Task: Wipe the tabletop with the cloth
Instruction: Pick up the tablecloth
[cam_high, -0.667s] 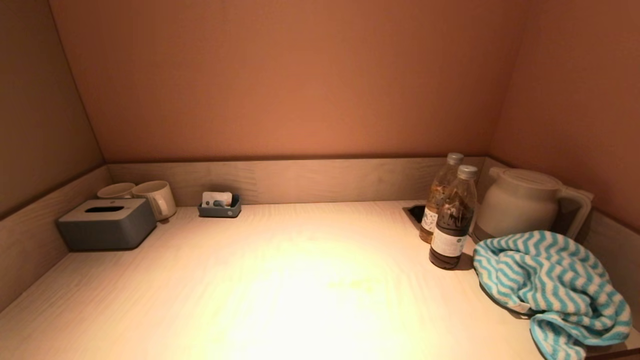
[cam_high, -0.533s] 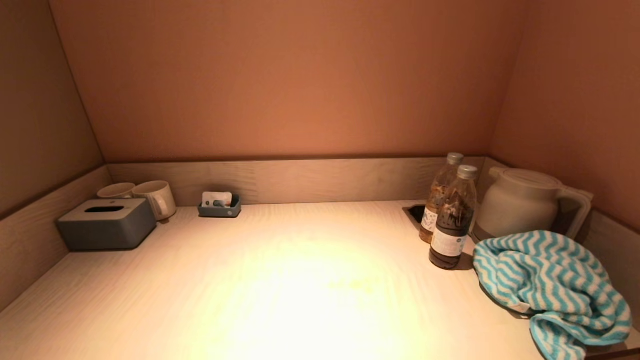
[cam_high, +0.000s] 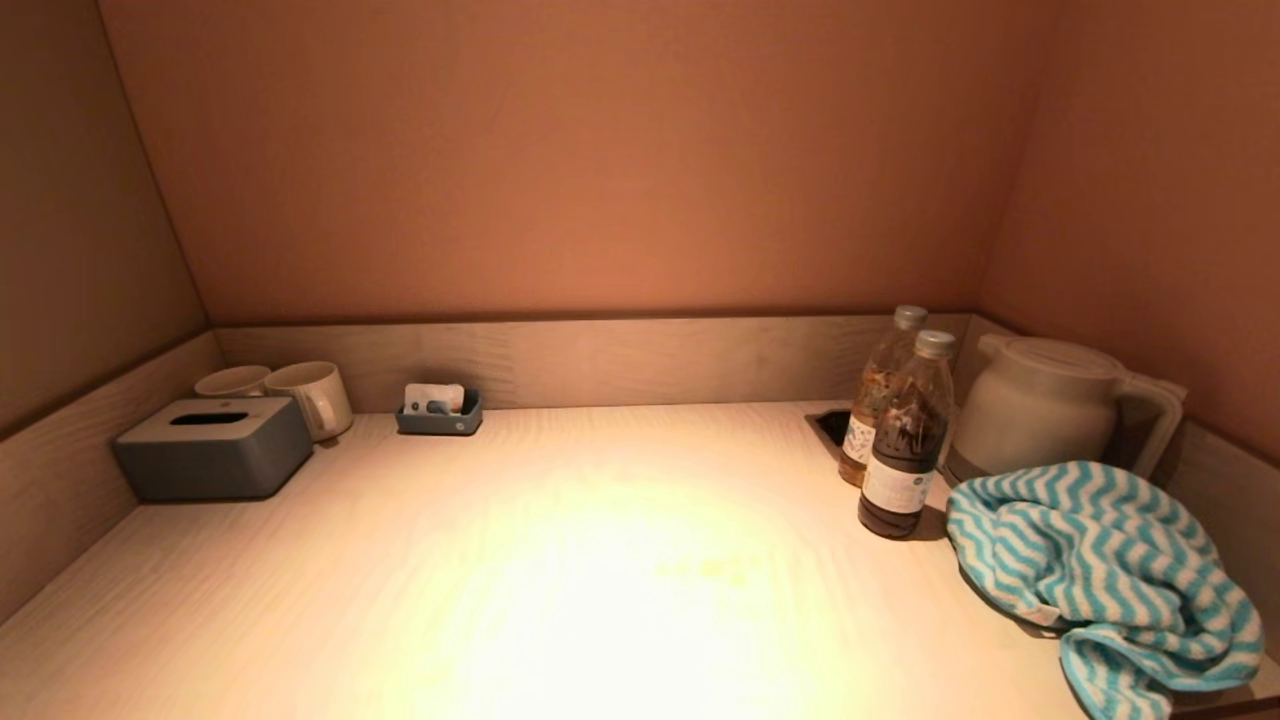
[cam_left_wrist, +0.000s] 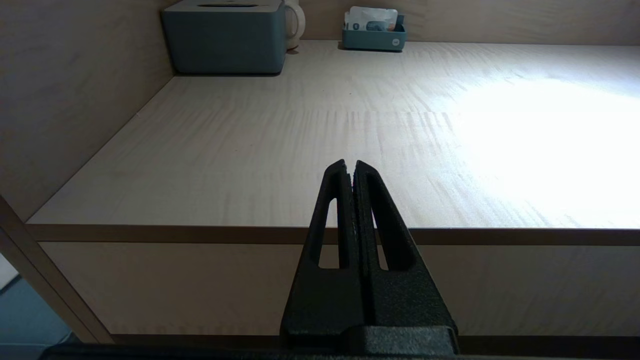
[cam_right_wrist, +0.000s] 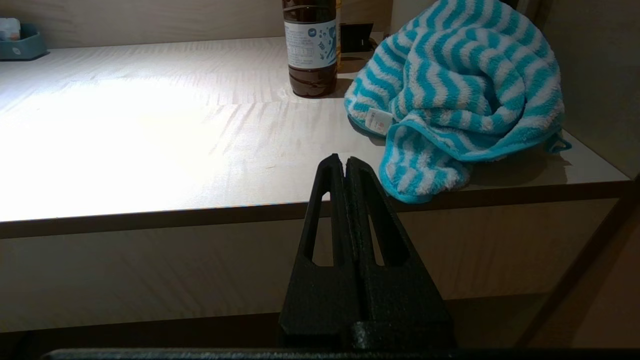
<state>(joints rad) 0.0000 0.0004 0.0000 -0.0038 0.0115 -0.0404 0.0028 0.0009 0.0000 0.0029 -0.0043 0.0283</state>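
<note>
Cloth (cam_high: 1100, 575), teal/white striped, lies bunched at the right front corner of the surface (cam_high: 560, 580), just beside the dark bottle (cam_high: 905, 440) w/ a kettle (cam_high: 1045, 410) behind it. Right hand (cam_right_wrist: 345, 162) sits in front of the surface's front edge, fingers pressed together & empty; the cloth is ahead of it, toward the robot's right. Left hand (cam_left_wrist: 350, 167), also closed & empty, is parked off the left front, well apart. Right arm is clearly nearer, so the pickup is prob its job.
</note>
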